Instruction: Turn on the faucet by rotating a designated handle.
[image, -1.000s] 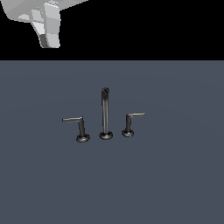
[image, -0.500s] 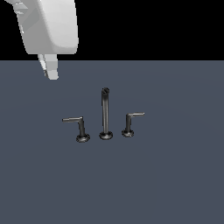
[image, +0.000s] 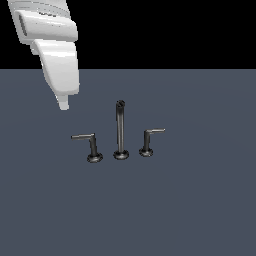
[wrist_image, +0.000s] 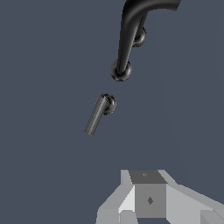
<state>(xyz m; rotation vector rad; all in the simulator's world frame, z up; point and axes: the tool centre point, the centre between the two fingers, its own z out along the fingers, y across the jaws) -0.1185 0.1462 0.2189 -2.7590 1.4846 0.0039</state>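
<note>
The faucet is a dark glossy three-piece set on the grey surface, with a tall spout post (image: 120, 131) in the middle. The handle (image: 90, 145), the longer-armed L-shaped lever, stands on the exterior view's left of the post. A shorter lever (image: 149, 140) stands on the right. My gripper (image: 64, 104) hangs above and to the left of the handle, well apart from it, shut with nothing in it. In the wrist view the handle (wrist_image: 98, 113) lies ahead of my gripper (wrist_image: 146, 177), with the spout post (wrist_image: 126, 41) beyond it.
The faucet stands on a flat dark grey surface (image: 200, 210). The white arm link (image: 55, 55) fills the upper left of the exterior view. Nothing else stands around the faucet.
The arm has come down and toward the exterior view's right, so the gripper tip is lower and nearer the handle. The faucet parts have not moved.
</note>
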